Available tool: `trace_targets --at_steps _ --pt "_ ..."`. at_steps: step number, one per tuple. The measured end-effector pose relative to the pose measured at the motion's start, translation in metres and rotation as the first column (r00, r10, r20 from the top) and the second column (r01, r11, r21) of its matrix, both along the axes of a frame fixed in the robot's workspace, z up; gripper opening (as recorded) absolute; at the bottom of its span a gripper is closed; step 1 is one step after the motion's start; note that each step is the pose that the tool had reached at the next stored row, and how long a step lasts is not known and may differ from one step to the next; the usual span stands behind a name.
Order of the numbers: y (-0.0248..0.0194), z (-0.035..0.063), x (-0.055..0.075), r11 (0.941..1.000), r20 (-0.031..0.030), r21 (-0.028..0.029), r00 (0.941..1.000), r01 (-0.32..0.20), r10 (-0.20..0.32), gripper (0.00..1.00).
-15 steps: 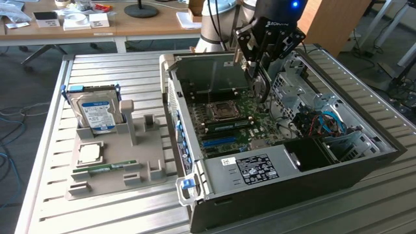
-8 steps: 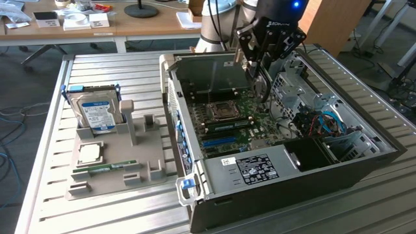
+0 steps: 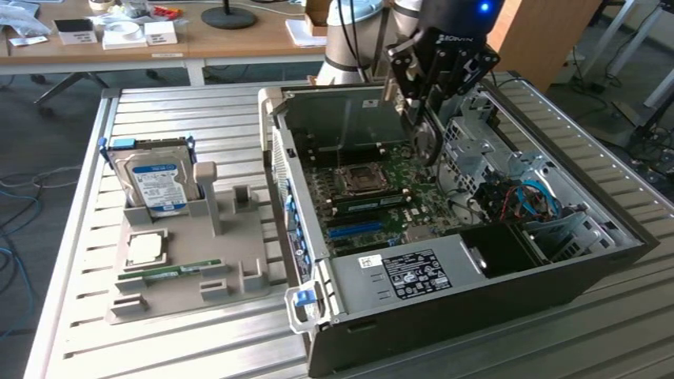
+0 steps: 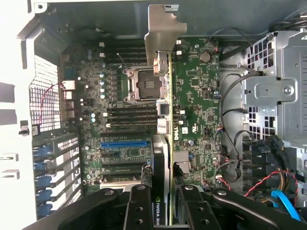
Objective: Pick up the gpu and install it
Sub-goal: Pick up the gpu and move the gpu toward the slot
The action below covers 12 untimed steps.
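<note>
My gripper [image 3: 424, 103] hangs over the open computer case [image 3: 453, 308] and is shut on the gpu [image 3: 427, 142], which hangs below it above the motherboard [image 3: 368, 197]. In the wrist view the gpu [image 4: 170, 120] is seen edge-on: a thin green card edge with the black cooler block on one face and the silver end bracket [image 4: 160, 33] at its far end. The black fingers [image 4: 139, 206] clamp it from both sides, my gripper [image 4: 165, 211] centred on the card. It hovers apart from the motherboard [image 4: 201, 96], beside the blue slot [image 4: 123, 143] and the empty processor socket [image 4: 144, 84].
A grey holder tray [image 3: 226, 272] at the exterior view's left carries a hard drive [image 3: 158, 181], a processor [image 3: 145, 249] and a memory stick [image 3: 169, 272]. Inside the case, a metal drive cage [image 4: 278, 91] and cable bundles [image 4: 268, 177] stand close to the card.
</note>
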<state>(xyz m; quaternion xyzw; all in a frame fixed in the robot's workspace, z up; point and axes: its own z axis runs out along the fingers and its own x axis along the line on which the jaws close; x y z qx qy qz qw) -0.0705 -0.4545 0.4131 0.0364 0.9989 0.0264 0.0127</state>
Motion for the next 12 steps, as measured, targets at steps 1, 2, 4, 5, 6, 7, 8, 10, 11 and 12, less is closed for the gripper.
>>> trace_targets --at_steps 1,2,4,5,6,7,8,10,11,12 --pt "0.0000 0.0000 0.0006 1.0000 0.0000 0.0001 1.0000 0.000 0.000 0.27" --pt "0.0000 0.0000 0.0011 1.0000 0.0000 0.0001 1.0000 0.000 0.000 0.27" --pt "0.0000 0.0000 0.0022 1.0000 0.0000 0.0000 1.0000 0.000 0.000 0.27" --pt "0.0000 0.0000 0.0028 1.0000 0.0000 0.0000 1.0000 0.000 0.000 0.27" --pt "0.0000 0.0000 0.0033 1.0000 0.0000 0.0000 1.0000 0.000 0.000 0.27" --pt "0.0000 0.0000 0.0039 1.0000 0.0000 0.0000 1.0000 0.000 0.000 0.27" --pt "0.0000 0.0000 0.0044 1.0000 0.0000 0.0000 1.0000 0.000 0.000 0.27" --pt "0.0001 0.0000 0.0055 1.0000 0.0000 0.0000 1.0000 0.000 0.000 0.27" --pt "0.0000 0.0000 0.0060 1.0000 0.0000 0.0000 1.0000 0.000 0.000 0.27" --pt "0.0001 0.0000 0.0066 1.0000 0.0000 0.0000 1.0000 0.000 0.000 0.27"
